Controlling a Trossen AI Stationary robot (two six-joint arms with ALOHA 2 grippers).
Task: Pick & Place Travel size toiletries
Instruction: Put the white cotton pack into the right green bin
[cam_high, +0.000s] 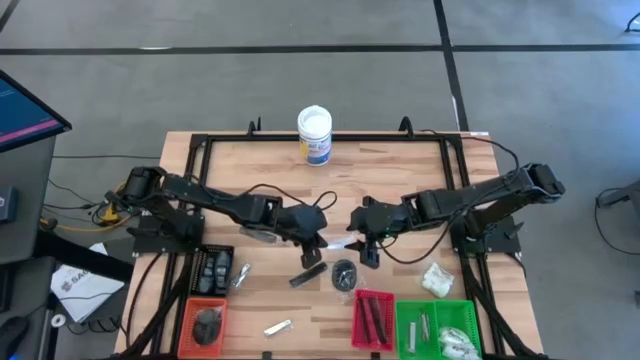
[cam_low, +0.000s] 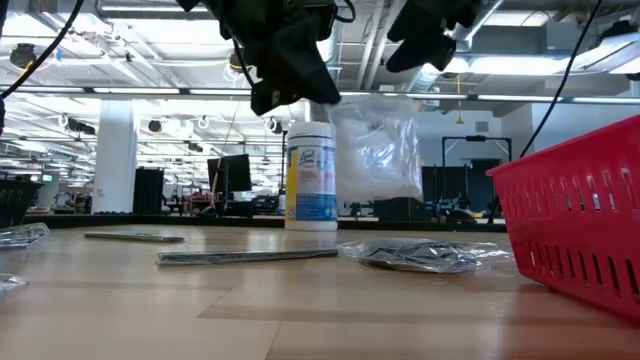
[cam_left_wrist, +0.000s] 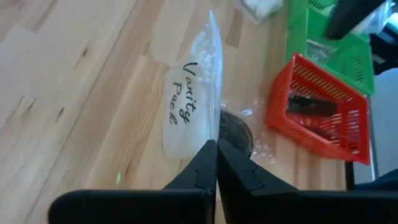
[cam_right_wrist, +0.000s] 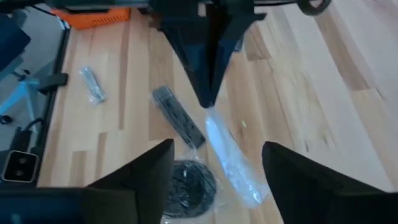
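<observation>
Clear plastic is hanging in the air above the middle of the wooden table (cam_high: 400, 165): a packet (cam_left_wrist: 186, 112) with white contents and the handwritten words "Vanity Pack" is dangling from the left gripper (cam_left_wrist: 216, 149), whose two fingers are pinching shut on its edge. In the low view the packet (cam_low: 375, 150) is hanging clear of the table top, just in front of the white tub (cam_low: 310, 175) with the blue label, which is standing upright near the table's far edge.

Facing the packet from the other side, the right gripper (cam_right_wrist: 214, 171) is hovering close by with its fingers spread wide apart, gripping nothing.

Below the packet, a dark round disc in a clear wrapper (cam_high: 344, 272) is lying flat, and a slim black stick (cam_high: 307, 275) is lying just beside the disc. A small silvery tube (cam_high: 277, 326) is lying farther toward the table's near edge, and another silvery piece (cam_high: 240, 272) is lying beside the dark tray (cam_high: 212, 268).

Along the near edge from the packet, an orange tray (cam_high: 205, 322) is holding a dark item, a red tray (cam_high: 372, 320) is holding dark sticks, and a green tray (cam_high: 438, 328) is holding white packets. One more white packet (cam_high: 436, 279) is lying loose on the wood just beside the green tray. Cables are trailing over the table behind both arms.
</observation>
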